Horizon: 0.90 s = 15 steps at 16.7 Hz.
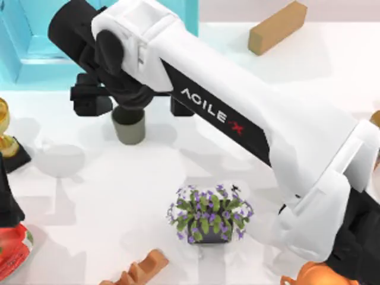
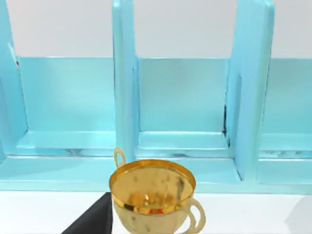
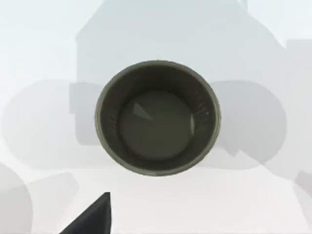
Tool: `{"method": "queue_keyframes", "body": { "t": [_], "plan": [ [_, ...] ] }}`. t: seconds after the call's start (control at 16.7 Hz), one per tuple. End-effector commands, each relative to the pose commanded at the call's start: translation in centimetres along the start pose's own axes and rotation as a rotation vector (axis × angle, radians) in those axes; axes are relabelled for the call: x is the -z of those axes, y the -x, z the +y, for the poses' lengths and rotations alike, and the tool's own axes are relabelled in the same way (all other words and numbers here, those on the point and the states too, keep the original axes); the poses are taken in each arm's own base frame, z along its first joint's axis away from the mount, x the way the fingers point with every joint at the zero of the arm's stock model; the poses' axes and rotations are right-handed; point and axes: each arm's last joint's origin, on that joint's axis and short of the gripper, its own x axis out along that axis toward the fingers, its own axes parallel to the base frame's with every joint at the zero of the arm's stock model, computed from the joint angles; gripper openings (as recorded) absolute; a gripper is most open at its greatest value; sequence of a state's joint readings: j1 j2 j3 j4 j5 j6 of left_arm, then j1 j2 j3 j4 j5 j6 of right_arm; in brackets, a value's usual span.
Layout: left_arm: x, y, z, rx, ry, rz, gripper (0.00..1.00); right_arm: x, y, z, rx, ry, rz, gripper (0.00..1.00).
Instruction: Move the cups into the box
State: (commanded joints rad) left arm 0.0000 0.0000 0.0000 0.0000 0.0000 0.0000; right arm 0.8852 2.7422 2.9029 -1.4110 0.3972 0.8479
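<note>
Poised directly above the olive-grey cup [image 1: 128, 126] on the white surface [image 1: 89, 196] just near of the cyan box [image 1: 24, 56], right gripper [image 1: 127, 98], finger state indiscernible; off-centre descent risks toppling it.

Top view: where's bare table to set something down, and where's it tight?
Free: the white patch between the gold trophy, the olive-grey cup and the potted flowers; also the stretch right of the tan block. Crowded: by the cyan box, where the right arm reaches across over the cup, and along the near edge by the flowers.
</note>
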Motion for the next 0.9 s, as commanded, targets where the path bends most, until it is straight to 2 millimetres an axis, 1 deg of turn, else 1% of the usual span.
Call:
{"method": "queue_keyframes", "body": {
  "t": [0.06, 0.18, 0.42, 0.54, 0.6, 0.66, 0.84, 0.9],
  "plan": [
    [0.0, 0.0, 0.0, 0.0, 0.0, 0.0, 1.0, 0.0, -0.1, 0.0, 0.0, 0.0, 0.0, 1.0],
    [0.0, 0.0, 0.0, 0.0, 0.0, 0.0, 1.0, -0.2, -1.6, 0.0, -0.001, -0.001, -0.002, 1.0],
    [0.0, 0.0, 0.0, 0.0, 0.0, 0.0, 1.0, -0.4, -6.8, -0.1, -0.001, -0.002, -0.002, 1.0],
    [0.0, 0.0, 0.0, 0.0, 0.0, 0.0, 1.0, -0.1, -9.0, 0.0, -0.001, -0.001, -0.002, 1.0],
    [0.0, 0.0, 0.0, 0.0, 0.0, 0.0, 1.0, 0.0, -9.6, 0.0, -0.003, -0.001, -0.003, 1.0],
    [0.0, 0.0, 0.0, 0.0, 0.0, 0.0, 1.0, 0.1, -9.8, 0.1, -0.004, -0.001, -0.004, 1.0],
    [0.0, 0.0, 0.0, 0.0, 0.0, 0.0, 1.0, 0.1, -9.8, 0.1, -0.004, -0.001, -0.004, 1.0],
    [0.0, 0.0, 0.0, 0.0, 0.0, 0.0, 1.0, 0.1, -9.8, 0.1, -0.004, -0.001, -0.004, 0.92]
  ]
}}
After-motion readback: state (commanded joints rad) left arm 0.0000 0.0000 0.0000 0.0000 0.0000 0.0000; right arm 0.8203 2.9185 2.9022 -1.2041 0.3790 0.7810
